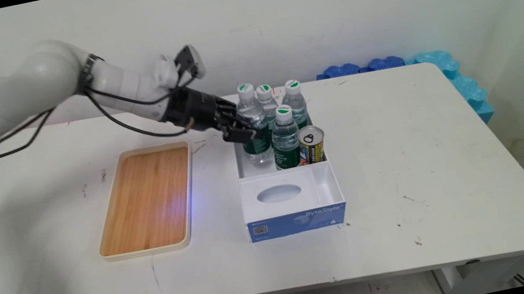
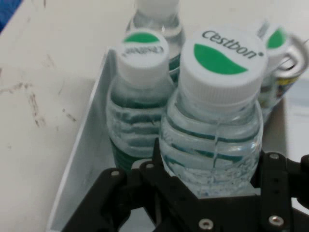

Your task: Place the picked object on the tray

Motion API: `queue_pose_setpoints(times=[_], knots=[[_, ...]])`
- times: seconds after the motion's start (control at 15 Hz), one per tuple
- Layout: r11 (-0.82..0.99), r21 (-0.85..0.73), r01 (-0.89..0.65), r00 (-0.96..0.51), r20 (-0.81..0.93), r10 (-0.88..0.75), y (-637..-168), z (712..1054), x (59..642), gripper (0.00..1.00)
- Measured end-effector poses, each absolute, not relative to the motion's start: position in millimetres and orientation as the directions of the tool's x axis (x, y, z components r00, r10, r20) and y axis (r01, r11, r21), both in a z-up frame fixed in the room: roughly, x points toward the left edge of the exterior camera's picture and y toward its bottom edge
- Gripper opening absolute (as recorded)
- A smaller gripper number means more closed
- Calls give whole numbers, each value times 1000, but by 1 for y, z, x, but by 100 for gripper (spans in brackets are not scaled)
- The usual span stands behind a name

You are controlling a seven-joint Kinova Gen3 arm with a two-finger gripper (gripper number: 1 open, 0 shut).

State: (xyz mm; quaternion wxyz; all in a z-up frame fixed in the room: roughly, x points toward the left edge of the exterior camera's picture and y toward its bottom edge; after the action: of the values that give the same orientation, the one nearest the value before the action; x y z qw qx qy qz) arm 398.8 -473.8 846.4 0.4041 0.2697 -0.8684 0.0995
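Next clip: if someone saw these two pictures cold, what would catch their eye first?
Probably the cluster of green-capped water bottles standing in the white box at the table's middle, with the gripper closed around the left front bottle, whose Cestbon cap fills the hand view. Next, the opened yellow-and-black can at the cluster's right front, and the wooden tray lying bare to the box's left.

Nearest bottle cap (image 2: 223, 60), white with a green swoosh: reads "Cestbon" in dark letters. Cap of the neighbouring bottle (image 2: 141, 48) carries the same green mark with lettering too blurred to read. Blue front of the white box (image 1: 296, 220): "ByteStyle" in pale letters, a QR code at its left end.
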Motion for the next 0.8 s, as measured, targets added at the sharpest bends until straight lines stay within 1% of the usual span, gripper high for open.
queue_pose_setpoints(times=[0.2, 0.53, 0.8], knots=[[838, 41, -545, -509, 778, -369, -454, 878, 416, 0], [842, 24, -539, -508, 788, -348, -424, 915, 453, 0], [844, 26, -535, -518, 780, -352, -394, 929, 500, 0]])
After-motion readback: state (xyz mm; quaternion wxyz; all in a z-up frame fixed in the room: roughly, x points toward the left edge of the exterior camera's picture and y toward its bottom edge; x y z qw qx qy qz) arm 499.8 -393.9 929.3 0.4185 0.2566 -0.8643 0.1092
